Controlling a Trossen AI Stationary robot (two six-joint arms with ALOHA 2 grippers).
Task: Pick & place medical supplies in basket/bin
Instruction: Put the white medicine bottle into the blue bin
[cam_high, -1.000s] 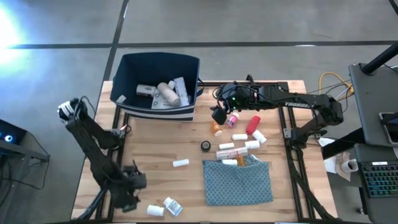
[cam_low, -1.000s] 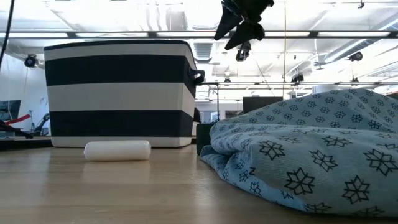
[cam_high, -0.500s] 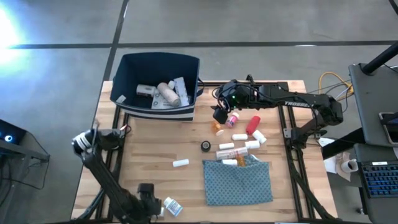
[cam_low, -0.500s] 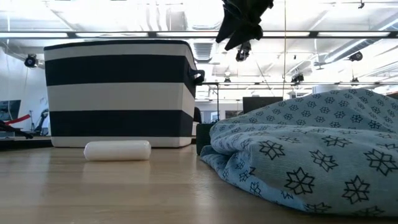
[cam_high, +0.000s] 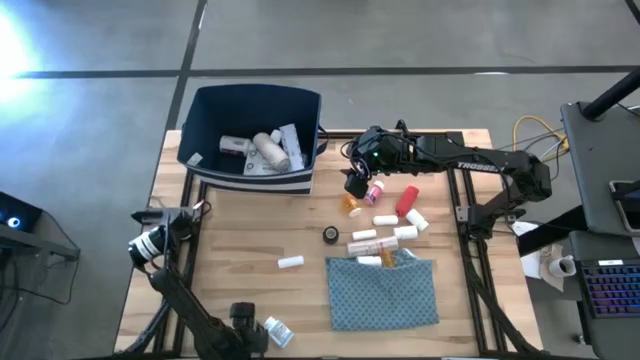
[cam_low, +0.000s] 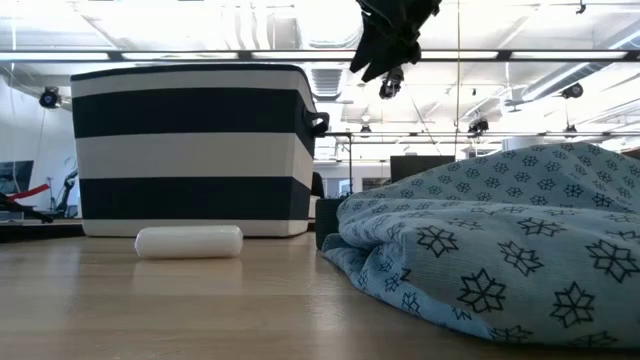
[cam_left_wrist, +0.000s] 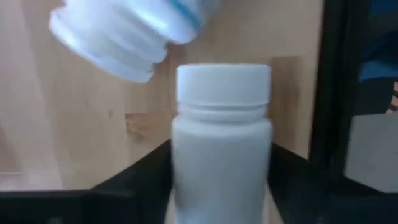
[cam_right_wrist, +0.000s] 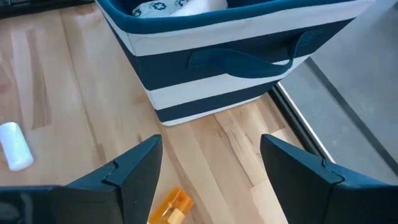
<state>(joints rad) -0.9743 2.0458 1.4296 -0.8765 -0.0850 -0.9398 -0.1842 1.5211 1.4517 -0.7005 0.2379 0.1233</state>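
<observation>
A white pill bottle (cam_left_wrist: 221, 155) lies on its side on the wooden table, near the near edge. My left gripper (cam_left_wrist: 221, 193) points down over it, open, with one finger on each side of the bottle's body; whether they touch it, I cannot tell. In the high view my left gripper (cam_high: 245, 322) hides this bottle. A second white bottle with a blue label (cam_high: 277, 330) lies close beside it. My right gripper (cam_high: 355, 183) hangs open above an orange vial (cam_right_wrist: 171, 205), next to the navy bin (cam_high: 255, 140), which holds several supplies.
A pink bottle (cam_high: 375, 190) with a white cap, a red tube (cam_high: 407, 200), a black roll (cam_high: 331, 234) and several white vials (cam_high: 385, 220) lie by the teal cloth (cam_high: 383, 293). One white vial (cam_high: 291, 262) lies alone mid-table. The table's near edge runs close to my left gripper.
My left gripper has gone toward the table's near edge and a little to the right, sinking down over the white pill bottle. My right gripper has stayed in place above the orange vial.
</observation>
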